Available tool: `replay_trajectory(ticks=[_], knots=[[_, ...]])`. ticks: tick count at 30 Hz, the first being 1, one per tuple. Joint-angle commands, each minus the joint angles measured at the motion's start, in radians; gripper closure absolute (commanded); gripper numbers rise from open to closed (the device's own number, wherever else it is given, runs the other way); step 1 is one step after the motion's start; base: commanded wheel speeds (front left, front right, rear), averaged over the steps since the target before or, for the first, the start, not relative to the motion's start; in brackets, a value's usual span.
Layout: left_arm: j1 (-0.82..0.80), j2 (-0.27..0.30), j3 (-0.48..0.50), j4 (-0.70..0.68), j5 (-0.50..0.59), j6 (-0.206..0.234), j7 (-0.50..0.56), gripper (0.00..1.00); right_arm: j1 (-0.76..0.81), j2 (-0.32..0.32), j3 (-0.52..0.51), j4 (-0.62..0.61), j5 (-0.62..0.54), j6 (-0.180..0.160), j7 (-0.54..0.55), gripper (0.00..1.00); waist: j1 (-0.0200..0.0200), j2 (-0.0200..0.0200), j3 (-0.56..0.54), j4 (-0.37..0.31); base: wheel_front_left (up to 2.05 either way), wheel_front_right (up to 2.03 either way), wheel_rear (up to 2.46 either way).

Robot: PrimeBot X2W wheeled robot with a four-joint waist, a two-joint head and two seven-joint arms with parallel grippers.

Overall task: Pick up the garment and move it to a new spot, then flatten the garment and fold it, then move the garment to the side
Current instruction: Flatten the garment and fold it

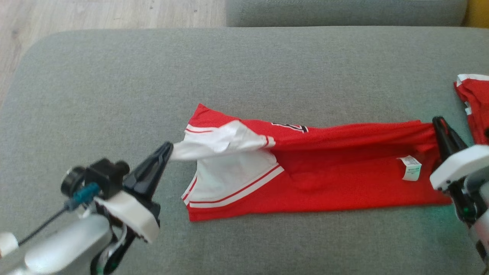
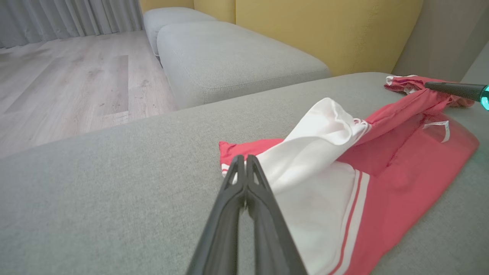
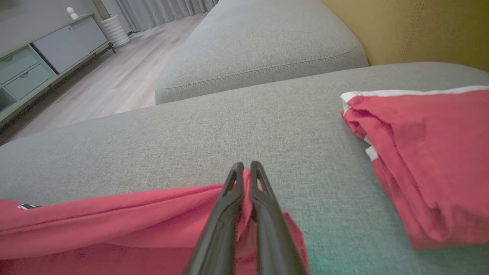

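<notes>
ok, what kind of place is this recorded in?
Probably a home living room: a grey fabric sofa seat with a yellow upholstered backrest, a pale wood-plank floor, a low pale drawer cabinet and grey curtains.

Grey fabric seat cushion (image 1: 267,57), broad, rounded corners, foreground. Second grey cushion (image 2: 229,57) beyond, narrow gap between. Mustard-yellow upholstered backrest (image 2: 324,26) behind both. Pale wood-plank floor (image 2: 76,84). Grey pleated curtains (image 2: 57,19), floor-length. Low sideboard (image 3: 38,57), pale drawers, against wall. White ribbed cylinder (image 3: 114,30) beside sideboard. Light soft, even.
</notes>
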Motion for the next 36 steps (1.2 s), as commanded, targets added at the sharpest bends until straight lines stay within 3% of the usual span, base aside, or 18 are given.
replay_trajectory(ticks=[1, 11, 12, 13, 14, 16, 18, 19, 27, 32, 36], knots=[[-0.015, 0.044, 0.041, -0.025, -0.009, 0.013, -0.017, 1.00, 0.023, -0.034, -0.009, -0.039, -0.011, -0.001, -0.020, 1.00, 0.0003, -0.0001, 0.000, 0.002, 0.00, 0.00, 0.00], [0.068, 0.016, 0.041, -0.017, -0.002, 0.022, -0.031, 1.00, 0.141, -0.021, -0.103, -0.117, -0.077, -0.001, -0.004, 1.00, 0.0003, -0.0001, 0.000, -0.003, 0.00, 0.00, 0.00], [0.073, 0.010, 0.041, -0.013, -0.001, 0.024, -0.032, 1.00, 0.151, -0.018, -0.113, -0.126, -0.085, -0.001, 0.001, 0.66, 0.0003, -0.0001, -0.001, -0.004, 0.00, 0.00, 0.00], [0.080, 0.002, 0.042, -0.010, -0.001, 0.025, -0.032, 1.00, 0.161, -0.015, -0.126, -0.132, -0.093, -0.001, 0.006, 0.10, 0.0003, -0.0001, -0.001, -0.006, 0.00, 0.00, 0.00], [0.087, -0.007, 0.043, -0.007, -0.001, 0.027, -0.033, 1.00, 0.171, -0.012, -0.138, -0.137, -0.102, -0.001, 0.009, 0.00, 0.0003, -0.0001, -0.002, -0.007, 0.00, 0.00, 0.00], [0.101, -0.023, 0.043, 0.002, 0.005, 0.030, -0.034, 0.64, 0.190, -0.004, -0.167, -0.144, -0.122, -0.001, 0.013, 0.00, 0.0003, -0.0001, -0.006, -0.012, 0.00, 0.00, 0.00], [0.119, -0.038, 0.046, 0.017, 0.011, 0.030, -0.035, 0.51, 0.216, 0.007, -0.195, -0.157, -0.140, -0.001, 0.018, 0.00, 0.0003, -0.0001, -0.014, -0.016, 0.00, 0.00, 0.00], [0.128, -0.046, 0.051, 0.024, 0.015, 0.037, -0.035, 0.00, 0.233, 0.014, -0.212, -0.166, -0.145, -0.001, 0.019, 0.00, 0.0003, -0.0001, -0.020, -0.018, 0.00, 0.00, 0.00], [0.253, -0.123, 0.222, 0.007, 0.096, 0.113, -0.036, 0.00, 0.389, 0.062, -0.339, -0.265, -0.180, -0.001, 0.036, 0.00, 0.0003, -0.0001, -0.068, -0.024, 0.00, 0.00, 0.00], [0.403, -0.212, 0.390, -0.038, 0.234, 0.177, -0.036, 0.00, 0.468, 0.126, -0.419, -0.341, -0.199, -0.001, 0.075, 0.00, 0.0003, -0.0001, -0.095, -0.012, 0.00, 0.00, 0.00], [0.510, -0.300, 0.498, -0.074, 0.359, 0.199, -0.036, 0.00, 0.473, 0.179, -0.469, -0.363, -0.207, -0.001, 0.118, 0.00, 0.0003, -0.0001, -0.105, 0.021, 0.00, 0.00, 0.00]])
